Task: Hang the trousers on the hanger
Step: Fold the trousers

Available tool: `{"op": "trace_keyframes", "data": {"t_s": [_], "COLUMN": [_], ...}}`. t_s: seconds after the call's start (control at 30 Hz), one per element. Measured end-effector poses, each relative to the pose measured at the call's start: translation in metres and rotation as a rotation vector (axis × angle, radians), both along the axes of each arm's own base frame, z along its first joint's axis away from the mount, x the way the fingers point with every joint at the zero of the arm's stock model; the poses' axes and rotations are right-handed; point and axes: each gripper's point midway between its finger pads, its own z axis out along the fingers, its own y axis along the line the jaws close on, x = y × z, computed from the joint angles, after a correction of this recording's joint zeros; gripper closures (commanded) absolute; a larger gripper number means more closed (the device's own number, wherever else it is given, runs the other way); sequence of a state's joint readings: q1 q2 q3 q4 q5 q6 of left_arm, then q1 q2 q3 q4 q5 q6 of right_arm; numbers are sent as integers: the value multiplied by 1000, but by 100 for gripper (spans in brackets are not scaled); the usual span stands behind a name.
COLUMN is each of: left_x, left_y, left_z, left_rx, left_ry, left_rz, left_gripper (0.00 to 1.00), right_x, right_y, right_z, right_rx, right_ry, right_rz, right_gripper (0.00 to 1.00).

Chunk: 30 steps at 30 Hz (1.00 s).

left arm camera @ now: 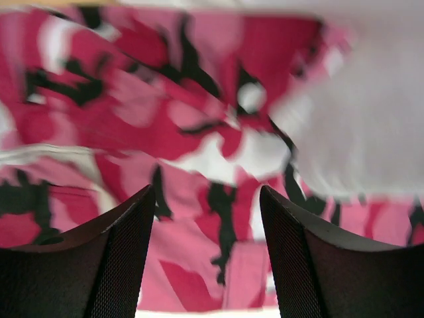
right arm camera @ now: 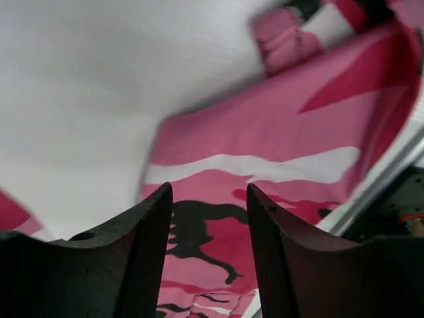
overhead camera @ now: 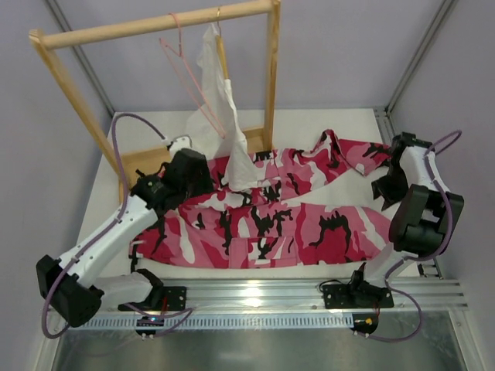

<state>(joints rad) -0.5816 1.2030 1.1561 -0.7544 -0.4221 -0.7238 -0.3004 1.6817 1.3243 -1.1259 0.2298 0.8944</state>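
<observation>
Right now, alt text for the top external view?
Pink, white and black camouflage trousers lie spread on the white table, left gripper and right gripper over opposite ends. A thin pink wire hanger hangs bare on the wooden rail.

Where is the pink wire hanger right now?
In the top view, the pink hanger hangs on the wooden rail at upper centre, just left of the white garment, above the trousers.
</observation>
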Motion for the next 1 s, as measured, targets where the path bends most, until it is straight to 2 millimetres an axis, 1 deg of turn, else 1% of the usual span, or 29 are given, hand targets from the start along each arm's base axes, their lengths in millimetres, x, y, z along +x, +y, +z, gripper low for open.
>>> {"op": "trace_keyframes", "data": {"t_s": [0.07,0.13,0.2,0.3,0.43,0.57,0.67,0.73,0.8,0.93,1.0], "left_x": [-26,-47,-64,-80,-89,-92,-96,-98,-100,-100,-100], "left_y": [-33,-53,-65,-74,-76,-79,-79,-78,-77,-80,-82], "left_z": [-8,-22,-38,-62,-80,-94,-111,-122,-132,-146,-152], "left_rx": [-30,-48,-62,-83,-101,-129,-128,-119,-113,-100,-93], "left_ry": [6,29,58,102,142,162,197,223,249,285,301], "left_rz": [-136,-229,-284,-329,-330,-324,-312,-301,-287,-284,-285], "left_gripper": [35,35,35,35,35,35,35,34,34,34,34], "right_x": [-28,-48,-59,-65,-67,-58,-50,-50,-56,-88,-101], "right_y": [-11,-16,-20,-29,-42,-54,-64,-68,-69,-64,-61], "right_z": [-11,-16,-18,-17,-16,-9,-3,-2,-5,-16,-20], "right_rx": [-19,-43,-77,-144,-206,-248,-274,-287,-291,-284,-289], "right_ry": [87,147,175,168,115,15,-43,-60,-69,-57,-47], "right_rz": [-62,-86,-84,-54,39,118,148,145,122,34,5], "right_gripper": [49,51,52,52,52,52,52,52,52,52,52]}}
